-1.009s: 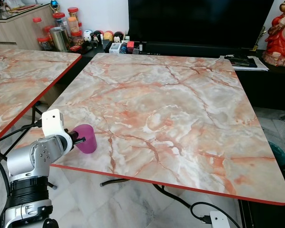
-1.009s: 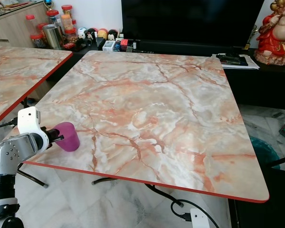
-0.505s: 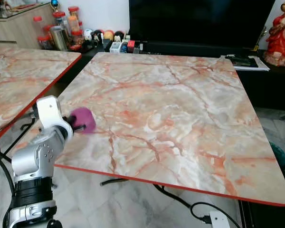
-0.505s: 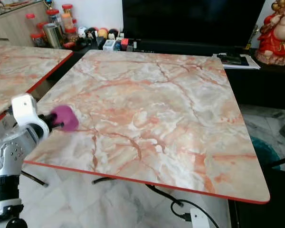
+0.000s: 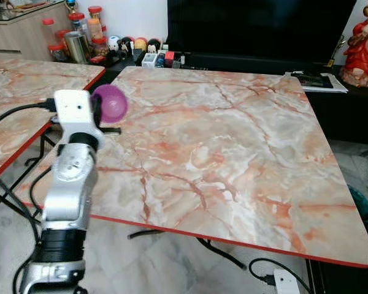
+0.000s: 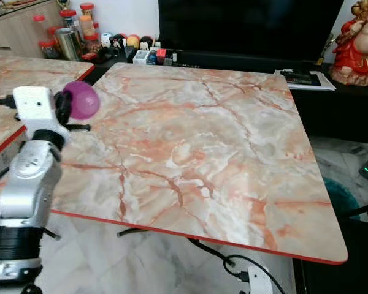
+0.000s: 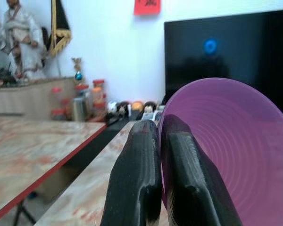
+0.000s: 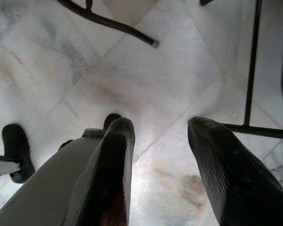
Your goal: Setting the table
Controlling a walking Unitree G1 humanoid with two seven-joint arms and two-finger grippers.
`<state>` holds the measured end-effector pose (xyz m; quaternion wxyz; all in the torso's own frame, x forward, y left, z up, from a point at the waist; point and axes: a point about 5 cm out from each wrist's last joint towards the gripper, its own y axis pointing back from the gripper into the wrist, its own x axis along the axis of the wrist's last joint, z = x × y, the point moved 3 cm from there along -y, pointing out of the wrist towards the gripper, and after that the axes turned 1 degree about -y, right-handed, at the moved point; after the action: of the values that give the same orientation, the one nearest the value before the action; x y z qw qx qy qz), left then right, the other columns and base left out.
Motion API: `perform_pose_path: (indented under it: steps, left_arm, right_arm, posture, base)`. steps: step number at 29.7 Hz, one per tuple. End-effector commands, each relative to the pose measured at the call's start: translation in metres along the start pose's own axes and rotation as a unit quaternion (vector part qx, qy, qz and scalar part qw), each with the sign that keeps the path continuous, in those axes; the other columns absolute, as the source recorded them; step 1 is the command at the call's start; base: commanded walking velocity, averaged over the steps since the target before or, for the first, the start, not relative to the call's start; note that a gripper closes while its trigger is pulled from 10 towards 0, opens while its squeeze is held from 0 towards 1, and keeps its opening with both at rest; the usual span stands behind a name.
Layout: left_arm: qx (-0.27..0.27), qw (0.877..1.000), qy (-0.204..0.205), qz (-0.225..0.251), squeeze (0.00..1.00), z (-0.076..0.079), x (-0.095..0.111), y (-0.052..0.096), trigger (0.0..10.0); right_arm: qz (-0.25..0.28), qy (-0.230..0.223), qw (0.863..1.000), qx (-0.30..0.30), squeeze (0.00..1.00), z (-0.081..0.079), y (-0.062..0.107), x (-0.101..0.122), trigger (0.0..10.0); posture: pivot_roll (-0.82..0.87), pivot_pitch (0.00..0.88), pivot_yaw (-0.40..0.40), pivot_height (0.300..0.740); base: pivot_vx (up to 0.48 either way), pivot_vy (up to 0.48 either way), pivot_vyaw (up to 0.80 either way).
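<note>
My left gripper (image 7: 158, 136) is shut on the rim of a purple plastic cup (image 5: 110, 101), one finger inside the rim and one outside. The cup hangs in the air, tipped on its side, over the left edge of the marble table (image 5: 233, 153) with the red rim. In the left wrist view the cup (image 7: 226, 155) sits right beside the two black fingers (image 7: 137, 179). My right gripper (image 8: 160, 127) hangs open above the pale tiled floor, with nothing between its fingers.
A second marble table (image 5: 24, 86) stands close on the left. Jars and small items (image 5: 80, 37) crowd the back cabinet beside a black TV (image 5: 257, 24). A red figurine (image 5: 362, 43) and papers (image 5: 313, 79) sit back right. The white top of my right gripper shows above the floor.
My left arm has lifted the purple cup from low at the table's near-left corner, up and farther along the left edge. The cup has tipped onto its side.
</note>
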<state>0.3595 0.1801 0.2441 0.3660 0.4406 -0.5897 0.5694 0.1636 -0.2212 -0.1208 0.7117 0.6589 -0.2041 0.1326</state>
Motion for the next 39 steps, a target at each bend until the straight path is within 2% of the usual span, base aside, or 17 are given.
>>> perform_pose_path:
  steps: [1, 5, 10, 14, 34, 39]
  left_arm:
    - [0.003, 1.0, -0.003, 0.017, 0.0, 0.001, 0.004, -0.003, 10.0]
    - [-0.001, 1.0, -0.002, 0.006, 0.0, 0.001, -0.003, -0.002, 10.0]
    - [0.015, 1.0, 0.013, 0.013, 0.0, -0.006, -0.002, -0.003, 10.0]
    - [0.01, 1.0, -0.004, 0.004, 0.0, -0.006, -0.005, -0.003, 10.0]
    - [0.009, 1.0, -0.016, 0.009, 0.0, -0.011, -0.001, -0.005, 10.0]
    - [0.002, 1.0, -0.019, 0.005, 0.0, -0.007, -0.004, -0.004, 10.0]
  right_arm:
    - [0.008, -0.008, 1.0, -0.004, 0.0, 0.003, 0.0, 0.003, 10.0]
    - [0.007, -0.008, 1.0, -0.005, 0.0, 0.002, 0.0, 0.002, 10.0]
    - [0.005, -0.014, 1.0, -0.009, 0.0, 0.002, 0.0, 0.0, 10.0]
    - [0.01, -0.015, 1.0, -0.013, 0.0, 0.003, 0.0, 0.0, 10.0]
    - [0.018, -0.026, 0.999, -0.008, 0.0, 0.0, 0.001, -0.001, 10.0]
    - [0.019, -0.028, 0.999, -0.011, 0.0, 0.0, 0.001, -0.002, 10.0]
  posture:
    - [0.01, 0.0, -0.029, 0.74]
    - [0.0, 0.0, -0.025, 0.74]
    - [0.01, 0.0, -0.017, 0.74]
    - [0.01, 0.0, -0.015, 0.74]
    - [0.02, 0.0, 0.001, 0.74]
    - [0.02, 0.0, 0.005, 0.74]
  base:
    - [0.0, 0.469, 0.0]
    - [0.0, 0.469, 0.0]
    - [0.0, 0.47, 0.0]
    - [0.0, 0.472, 0.0]
    - [0.0, 0.472, -0.08]
    - [0.0, 0.472, 0.0]
